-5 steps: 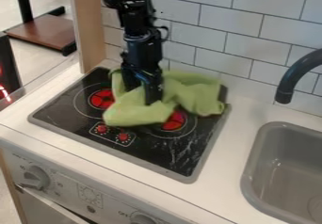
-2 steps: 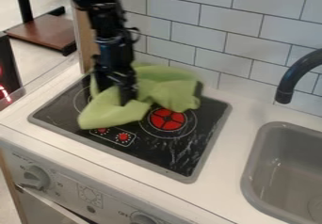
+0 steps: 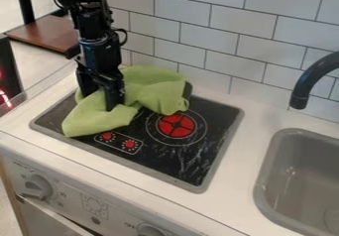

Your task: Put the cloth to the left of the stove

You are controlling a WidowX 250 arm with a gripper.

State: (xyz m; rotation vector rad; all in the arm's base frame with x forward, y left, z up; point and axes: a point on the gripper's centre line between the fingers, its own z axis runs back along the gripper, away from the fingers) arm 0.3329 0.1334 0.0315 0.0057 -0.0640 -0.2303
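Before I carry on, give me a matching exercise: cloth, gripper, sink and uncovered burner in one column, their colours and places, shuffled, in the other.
Things
1. Cloth
2. Gripper
3. Sink
4. Uncovered burner

Colours and places
A. Red, set in the stove
B. Black, down at the green fabric
C. Grey, right of the stove
D. Green, partly over the stove

Pairs: 1-D, 2-B, 3-C, 4-A
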